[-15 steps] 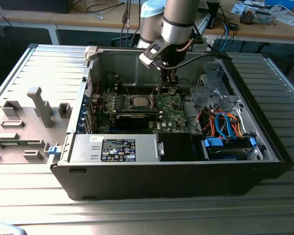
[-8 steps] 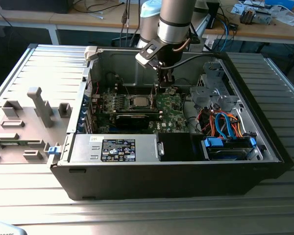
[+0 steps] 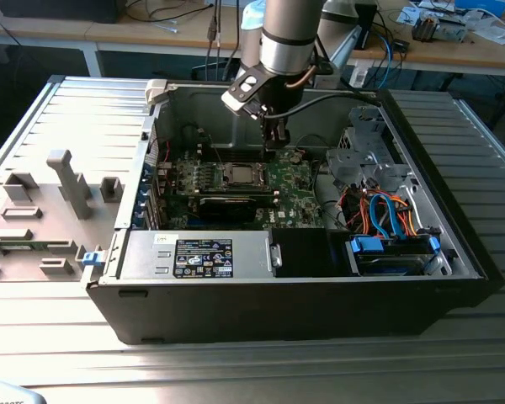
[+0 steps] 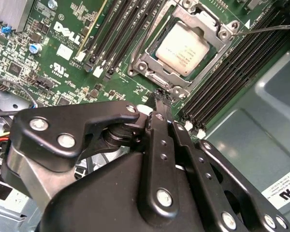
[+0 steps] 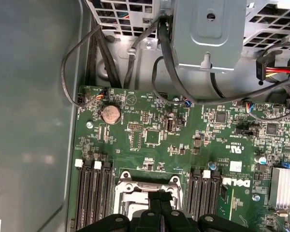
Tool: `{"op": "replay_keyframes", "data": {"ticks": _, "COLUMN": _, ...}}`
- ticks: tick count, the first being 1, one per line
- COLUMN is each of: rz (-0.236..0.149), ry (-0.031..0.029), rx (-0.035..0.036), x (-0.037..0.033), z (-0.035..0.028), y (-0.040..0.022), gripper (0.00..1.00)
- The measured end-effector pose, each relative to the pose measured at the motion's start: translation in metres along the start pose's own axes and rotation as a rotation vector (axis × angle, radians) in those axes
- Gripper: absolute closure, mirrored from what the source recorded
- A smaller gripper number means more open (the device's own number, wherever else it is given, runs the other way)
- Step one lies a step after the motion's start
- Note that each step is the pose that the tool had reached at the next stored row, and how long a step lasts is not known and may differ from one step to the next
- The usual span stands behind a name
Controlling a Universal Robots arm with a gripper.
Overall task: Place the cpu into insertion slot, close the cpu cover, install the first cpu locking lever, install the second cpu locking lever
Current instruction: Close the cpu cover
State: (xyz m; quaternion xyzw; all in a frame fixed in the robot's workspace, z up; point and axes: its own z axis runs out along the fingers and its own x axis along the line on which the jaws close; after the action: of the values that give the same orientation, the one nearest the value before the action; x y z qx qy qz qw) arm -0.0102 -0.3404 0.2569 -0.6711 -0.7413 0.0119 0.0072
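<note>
The cpu [image 4: 181,47] sits flat in the insertion slot [image 4: 140,65], with the cpu cover [image 4: 217,48] down over it. In the exterior view the hand [image 4: 160,95] hangs at about 1 o'clock from the cpu. Its fingers are squeezed narrow and hold nothing. A thin wire [image 4: 266,28] nearby may be a locking lever. I think the lever needs a slow, straight push that stays off the green board [image 4: 63,72].

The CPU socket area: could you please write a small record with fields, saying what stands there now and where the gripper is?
cpu: seated in the insertion slot, metal top up
cpu cover: down over the cpu, its window framing the chip
gripper: fingertips together, just beside the slot's edge, above the motherboard
contact: cannot tell whether it touches anything
memory slots: on both sides of the slot
</note>
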Motion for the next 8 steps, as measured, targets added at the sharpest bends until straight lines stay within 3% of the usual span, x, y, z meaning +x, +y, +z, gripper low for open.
{"op": "replay_keyframes", "data": {"ticks": 8, "rz": 0.000, "ry": 0.0000, "rx": 0.0000, "x": 0.0000, "z": 0.0001, "y": -0.0003, "gripper": 0.89}}
